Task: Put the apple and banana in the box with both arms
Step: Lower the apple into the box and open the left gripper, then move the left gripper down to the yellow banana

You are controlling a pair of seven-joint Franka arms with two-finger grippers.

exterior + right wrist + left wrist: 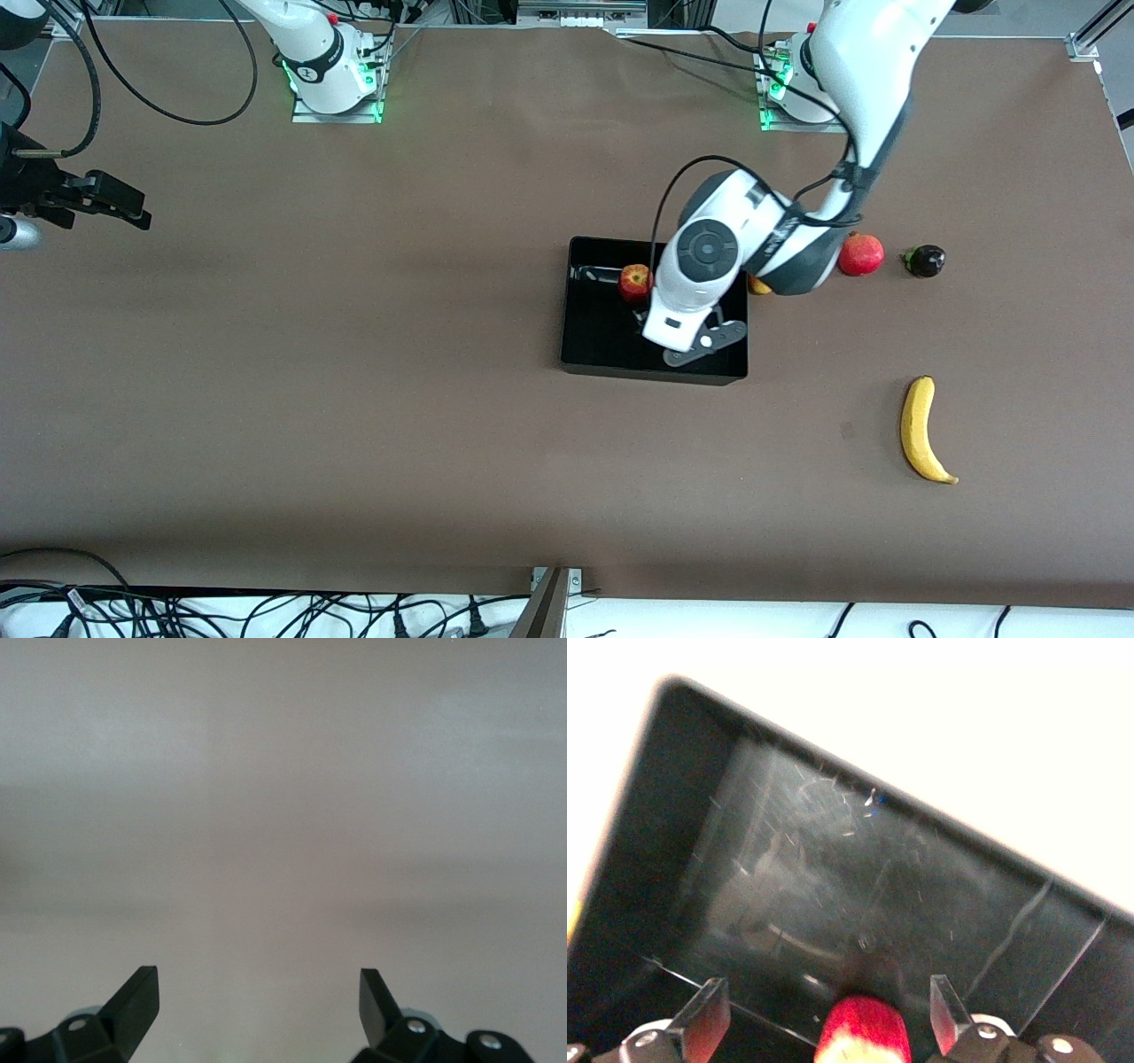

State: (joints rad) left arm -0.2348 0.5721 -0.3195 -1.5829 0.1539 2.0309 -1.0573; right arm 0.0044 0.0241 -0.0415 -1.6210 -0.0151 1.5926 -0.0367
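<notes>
The apple (634,282) is inside the black box (611,363), near the wall farther from the front camera. My left gripper (643,306) is above the box over the apple. In the left wrist view the gripper (826,989) is open, and the apple (864,1028) sits below the spread fingers (709,1014) without touching them, on the box floor (859,868). The banana (921,430) lies on the table toward the left arm's end, nearer to the front camera than the box. My right gripper (106,199) waits open and empty at the right arm's end; its wrist view (257,979) shows only bare table.
A red pomegranate (861,254) and a small dark fruit (925,260) lie beside the box toward the left arm's end. A yellow-orange fruit (759,285) peeks out from under the left arm by the box wall. Brown table (354,399) spreads all round.
</notes>
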